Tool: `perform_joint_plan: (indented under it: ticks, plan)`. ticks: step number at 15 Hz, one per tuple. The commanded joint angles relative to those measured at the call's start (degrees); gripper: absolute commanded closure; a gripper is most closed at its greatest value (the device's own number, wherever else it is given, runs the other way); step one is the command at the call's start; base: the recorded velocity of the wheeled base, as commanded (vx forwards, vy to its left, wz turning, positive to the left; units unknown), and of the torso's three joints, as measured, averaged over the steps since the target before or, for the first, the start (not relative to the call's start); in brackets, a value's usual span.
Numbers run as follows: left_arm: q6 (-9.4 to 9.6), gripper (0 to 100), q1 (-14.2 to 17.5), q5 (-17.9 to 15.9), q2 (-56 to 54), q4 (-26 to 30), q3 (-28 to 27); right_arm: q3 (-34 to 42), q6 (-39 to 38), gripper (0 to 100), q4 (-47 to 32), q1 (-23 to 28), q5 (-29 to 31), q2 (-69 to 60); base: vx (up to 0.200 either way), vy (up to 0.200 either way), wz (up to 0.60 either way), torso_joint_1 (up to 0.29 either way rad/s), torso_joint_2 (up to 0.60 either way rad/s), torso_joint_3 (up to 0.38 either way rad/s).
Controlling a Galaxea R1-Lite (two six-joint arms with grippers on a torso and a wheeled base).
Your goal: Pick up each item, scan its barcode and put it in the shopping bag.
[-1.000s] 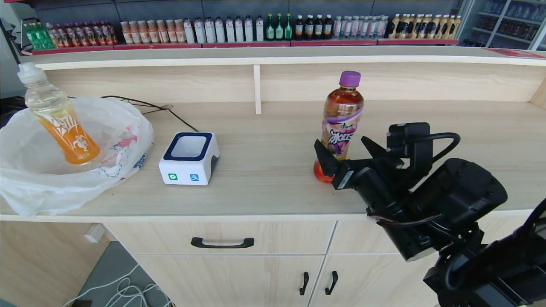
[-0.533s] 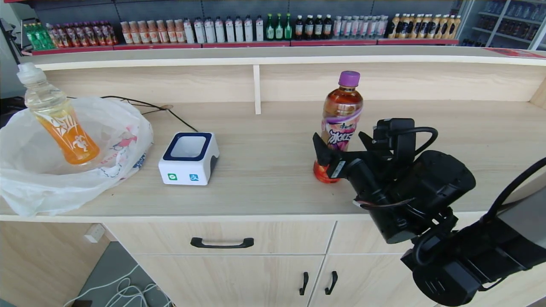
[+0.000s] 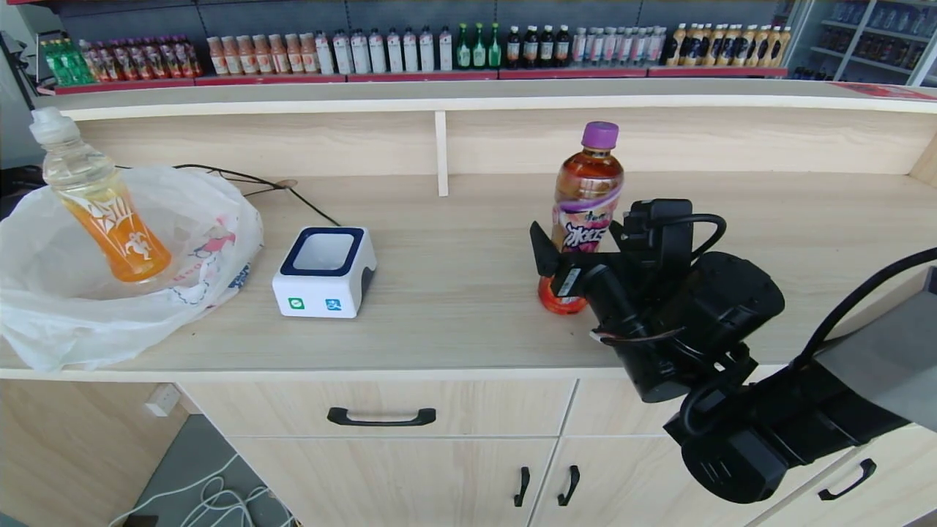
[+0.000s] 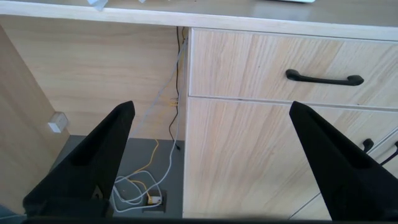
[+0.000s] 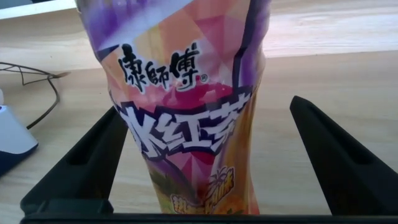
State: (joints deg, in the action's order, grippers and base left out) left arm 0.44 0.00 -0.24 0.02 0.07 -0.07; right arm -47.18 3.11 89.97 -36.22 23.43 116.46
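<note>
1. The right pincer is standing wide open, its fingers flanking the lower half of the purple-capped tea bottle. The bottle is standing upright on the tabletop, at 3 o'clock from the scanner.
2. Closing off-centre is the main risk: one finger would be pushing first, sliding or tipping this tall bottle.
3. The glossy, waisted label is inviting slippage if the squeeze is weak while lifting or tilting toward the scanner.
4. The shopping bag is lying at 9 o'clock from the scanner, with an orange drink bottle leaning inside. A low carry risks clipping either.
5. The left pincer is hanging wide open, facing the cabinet front.
</note>
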Motion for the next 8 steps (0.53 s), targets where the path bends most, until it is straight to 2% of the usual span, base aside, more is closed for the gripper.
perform_joint_plan:
  ticks: [1,8]
  plan:
    - [0.00,0,0.0,0.0,0.0,-0.1,0.0,-0.5,0.0,0,0.0,0.3,0.0,0.7,0.000,0.000,0.00,0.000,0.00,0.000]
    - [0.00,0,0.0,0.0,0.0,0.0,0.0,-0.8,0.1,0,0.0,0.1,0.0,0.3,0.000,0.000,0.00,0.000,0.00,0.000]
